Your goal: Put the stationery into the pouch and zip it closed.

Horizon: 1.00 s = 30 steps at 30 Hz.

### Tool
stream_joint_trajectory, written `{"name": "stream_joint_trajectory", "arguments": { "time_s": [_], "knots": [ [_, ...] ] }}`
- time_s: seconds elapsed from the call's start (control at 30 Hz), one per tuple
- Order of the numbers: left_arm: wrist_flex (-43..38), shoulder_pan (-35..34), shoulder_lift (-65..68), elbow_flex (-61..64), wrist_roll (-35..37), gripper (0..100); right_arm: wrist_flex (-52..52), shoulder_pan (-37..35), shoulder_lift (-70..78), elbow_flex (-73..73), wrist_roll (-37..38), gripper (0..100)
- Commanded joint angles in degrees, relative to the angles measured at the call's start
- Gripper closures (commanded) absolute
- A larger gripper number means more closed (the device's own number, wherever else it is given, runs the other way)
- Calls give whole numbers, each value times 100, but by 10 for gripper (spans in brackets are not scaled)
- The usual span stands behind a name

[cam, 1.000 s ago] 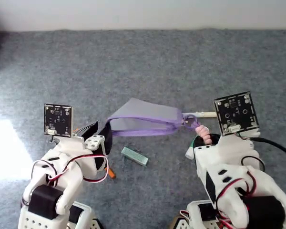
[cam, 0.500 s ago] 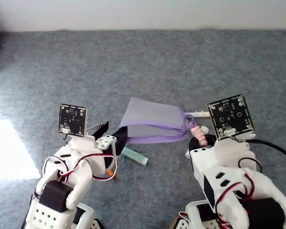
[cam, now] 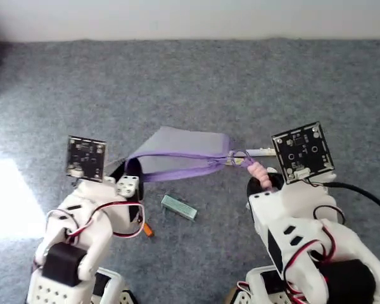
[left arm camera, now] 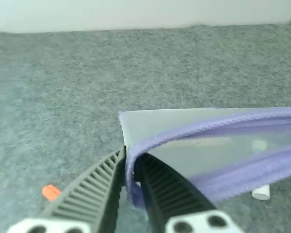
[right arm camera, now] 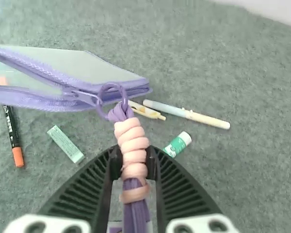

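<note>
While it is stretched between the two arms, pouch point(cam: 177, 151): lilac with a see-through side, gripped at both ends over the grey table point(cam: 253, 82); whether its underside touches the table cannot be told.
Zip: in the left wrist view the two purple bands run apart near the left end, so the mouth looks open there; the slider sits at the right end, by the ring point(right arm camera: 110, 97).
Left gripper point(left arm camera: 128, 158): fingers narrow, pinching the pouch's left corner right at the end of the zip.
Right gripper point(right arm camera: 133, 150): fingers narrow, clamped on the pink-and-purple cord point(right arm camera: 131, 141) tied to the ring; the cord runs straight from the fingers to the pouch.
Green block point(cam: 178, 207): flat on the table on the arms' side of the pouch, between the two arms; apart from the pouch.
Marker point(right arm camera: 12, 136): black with an orange end, on the table beside the left arm and outside the pouch.
Pale pen point(right arm camera: 186, 114): on the table past the pouch's right end, near the ring.
White tube point(right arm camera: 177, 144): green label, on the table just beside the right gripper, between it and the pale pen.
</note>
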Motion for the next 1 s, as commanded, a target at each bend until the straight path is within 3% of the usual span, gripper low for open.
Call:
{"name": "stream_joint_trajectory", "arguments": {
  "time_s": [0.0,0.4,0.87,0.97],
  "knots": [
    [554,-484,-18,-804,-79,988,-655,4,-4,-53,-9,991],
    [1547,-1908,-26,-1842,-396,988,-2334,-1604,681,659,-422,991],
    [1705,-3385,-18,-1771,-624,988,-2923,-2202,2255,642,-510,984],
    [1679,-3534,-18,-1516,-615,988,-2659,-2167,2290,466,-738,898]
  ]
}}
